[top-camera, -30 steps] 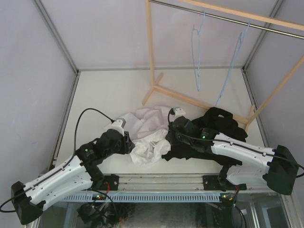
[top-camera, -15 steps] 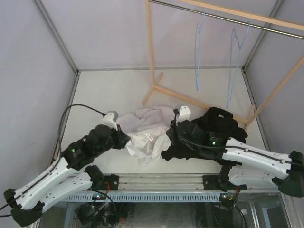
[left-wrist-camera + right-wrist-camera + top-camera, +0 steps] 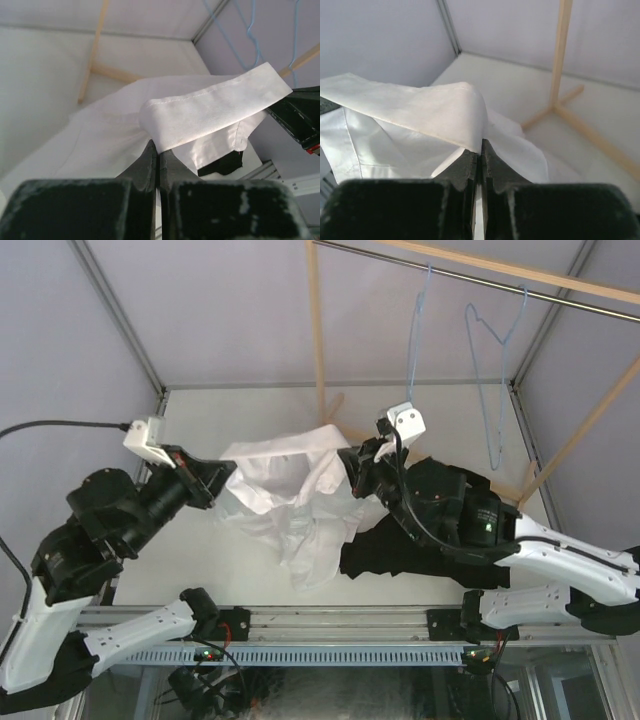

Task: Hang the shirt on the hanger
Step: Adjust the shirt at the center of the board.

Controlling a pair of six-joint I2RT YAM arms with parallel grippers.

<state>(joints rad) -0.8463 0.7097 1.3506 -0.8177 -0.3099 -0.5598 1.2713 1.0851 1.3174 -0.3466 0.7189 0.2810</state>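
The white shirt (image 3: 290,490) hangs in the air, stretched between my two grippers, its lower part drooping toward the table. My left gripper (image 3: 222,472) is shut on the shirt's left edge; in the left wrist view (image 3: 158,149) the hemmed band (image 3: 210,110) runs from the jaws. My right gripper (image 3: 348,458) is shut on the right edge; in the right wrist view (image 3: 481,145) the fabric (image 3: 420,110) folds over the jaws. Two light blue hangers (image 3: 492,370) (image 3: 417,330) hang on the rail at the back right.
A black garment (image 3: 420,540) lies on the table under my right arm. The wooden rack's legs (image 3: 318,340) and its base bar (image 3: 440,462) stand behind the shirt. The metal rail (image 3: 470,278) runs across the top right. Enclosure walls at the left, back and right.
Both arms have risen and moved apart, lifting the white shirt off the table and spreading it between them. The right hanger has swung on the rail.
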